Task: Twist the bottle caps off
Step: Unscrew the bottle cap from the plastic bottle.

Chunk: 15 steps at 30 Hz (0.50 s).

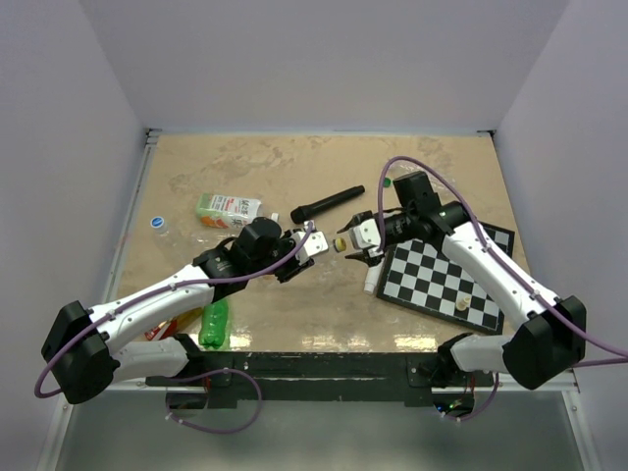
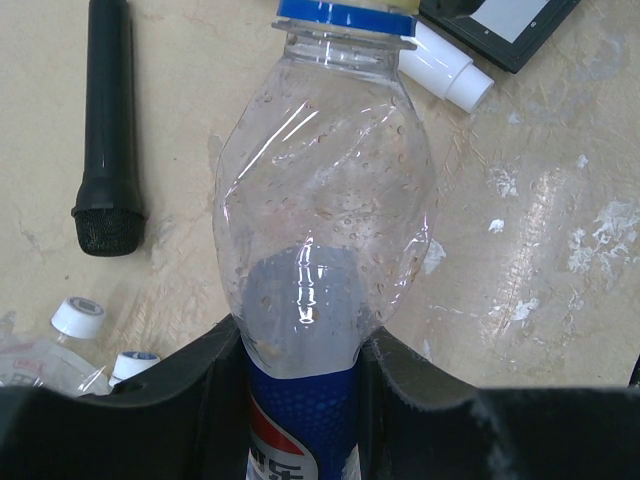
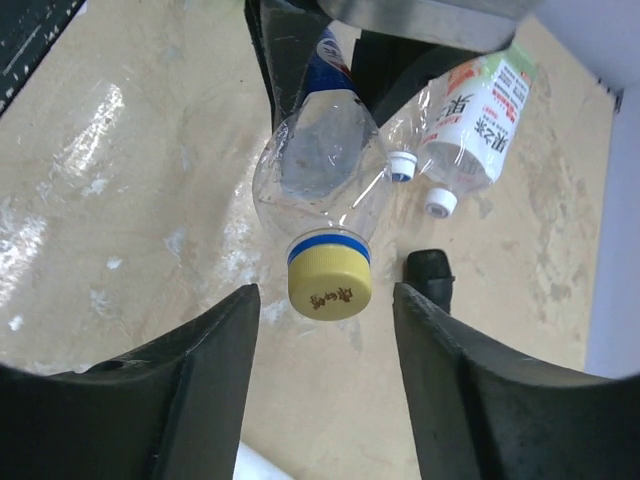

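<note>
- Your left gripper (image 2: 303, 350) is clamped on the Pepsi bottle (image 2: 320, 200). Both jaws press the blue-labelled lower body, and the clear crinkled upper part sticks out beyond the fingertips.
- The bottle is lifted off the tan table (image 1: 265, 167), its neck pointing at your right gripper (image 3: 325, 300).
- The right jaws stand apart, gripping nothing.
- The yellow cap (image 3: 329, 285) sits on the neck above a blue ring. It is between the right jaws, with a clear gap on each side.
- A black microphone (image 2: 105, 130) lies on the table off to one side of the left jaws.
- A bottle with a white-and-green label (image 3: 480, 115) lies on the table beyond the right jaws.
</note>
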### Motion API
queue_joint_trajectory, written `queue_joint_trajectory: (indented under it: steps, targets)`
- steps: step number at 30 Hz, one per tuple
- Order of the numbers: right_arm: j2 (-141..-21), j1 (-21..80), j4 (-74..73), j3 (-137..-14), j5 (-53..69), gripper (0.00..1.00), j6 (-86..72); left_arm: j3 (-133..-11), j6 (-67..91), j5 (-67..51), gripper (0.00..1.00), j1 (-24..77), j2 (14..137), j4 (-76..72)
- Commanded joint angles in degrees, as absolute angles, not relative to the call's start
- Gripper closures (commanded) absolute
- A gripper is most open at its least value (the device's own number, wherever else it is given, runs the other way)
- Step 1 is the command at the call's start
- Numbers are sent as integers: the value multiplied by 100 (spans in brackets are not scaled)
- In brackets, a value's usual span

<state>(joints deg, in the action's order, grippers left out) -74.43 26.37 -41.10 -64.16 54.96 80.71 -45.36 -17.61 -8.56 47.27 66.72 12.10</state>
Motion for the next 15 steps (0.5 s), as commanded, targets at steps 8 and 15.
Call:
queue_joint_trajectory:
  steps: [8,15]
  targets:
    - [-7049,2303,-4280,-6662,5494,26,6689,-4553,-1775,-826,100,4711,6592,1116]
    - [-6716,2250,-4421,-6522,5274,22,6162,-4553,-1767,-826,100,4702,6565,1116]
